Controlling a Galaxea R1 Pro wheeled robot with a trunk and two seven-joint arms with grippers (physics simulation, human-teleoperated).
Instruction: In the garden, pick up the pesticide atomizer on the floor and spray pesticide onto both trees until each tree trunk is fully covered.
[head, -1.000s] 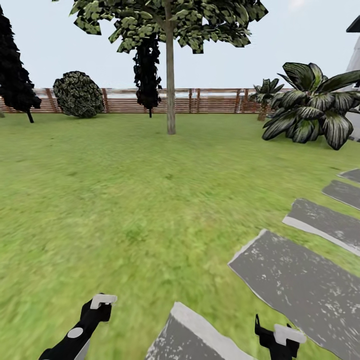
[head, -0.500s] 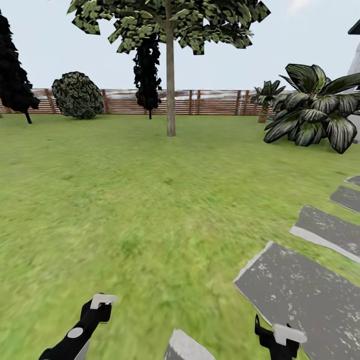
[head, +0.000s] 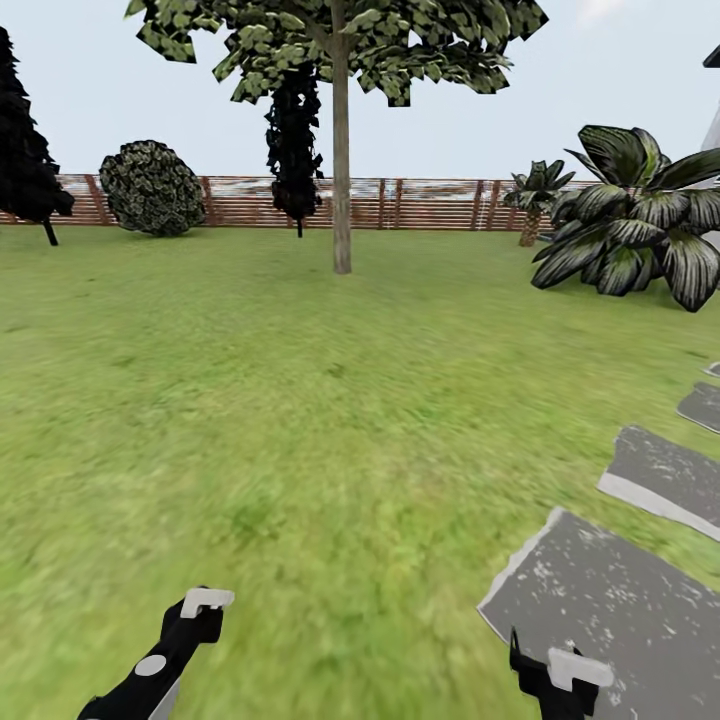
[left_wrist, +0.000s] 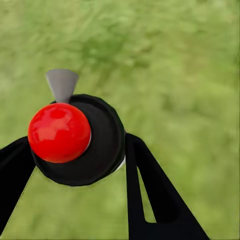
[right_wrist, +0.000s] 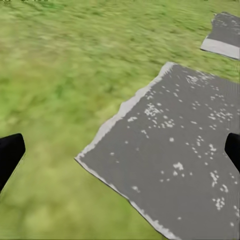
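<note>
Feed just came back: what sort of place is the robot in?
A fenced garden, it seems: grass lawn, a slatted wooden fence at the back, a tree, and grey paving slabs on the right.

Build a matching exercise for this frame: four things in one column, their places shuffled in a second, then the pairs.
Things:
1. Grey speckled stone paving slab
2. Round dark-green leafy bush
3. Black atomizer with red ball top
4. Broad-leaved striped plant

Places:
A. Between the left hand's fingers
B. Far right of the green lawn
C. Before the brown slatted wooden fence, far left
D. Set in the grass below the right hand

Pairs: 1-D, 2-C, 3-A, 4-B
</note>
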